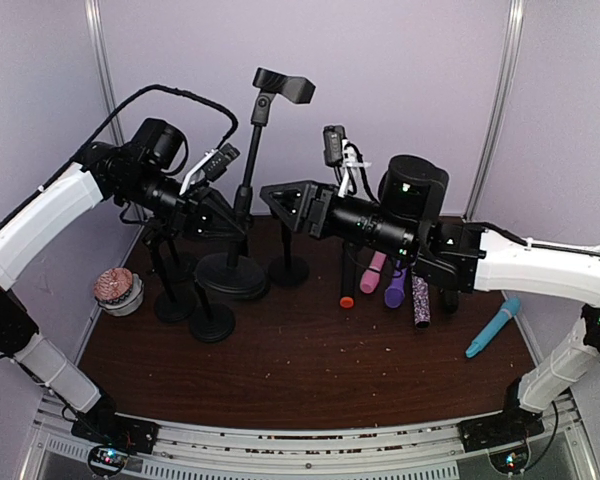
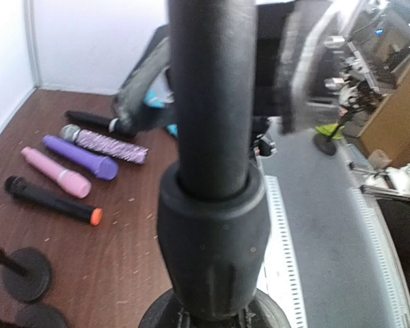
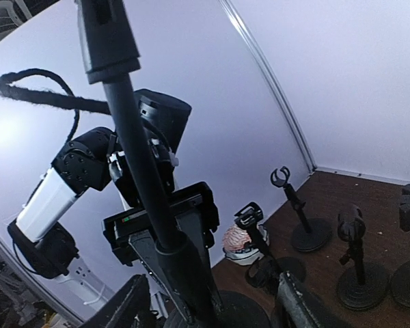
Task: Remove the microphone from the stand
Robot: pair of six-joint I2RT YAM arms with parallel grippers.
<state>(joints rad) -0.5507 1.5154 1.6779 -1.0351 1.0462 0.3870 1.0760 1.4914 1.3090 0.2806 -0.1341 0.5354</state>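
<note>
The tall black stand has its pole (image 1: pixel 248 170) rising from a round base (image 1: pixel 230 275) to a clip (image 1: pixel 283 85) that holds nothing. My left gripper (image 1: pixel 225 215) is shut on the pole low down. In the left wrist view the pole and its collar (image 2: pixel 212 225) fill the frame and hide the fingers. My right gripper (image 1: pixel 278 200) stands open just right of the pole. In the right wrist view its fingers straddle the collar (image 3: pixel 184 273) without touching it. Several microphones lie on the table: black with an orange end (image 1: pixel 347 285), pink (image 1: pixel 373 272), purple (image 1: pixel 395 288), glittery (image 1: pixel 420 300) and blue (image 1: pixel 492 327).
Small empty stands (image 1: pixel 212 320) (image 1: pixel 173 300) (image 1: pixel 288 265) crowd the left and middle of the table. A pink ball in a white cup (image 1: pixel 117 290) sits at the left wall. White walls close off the back and sides.
</note>
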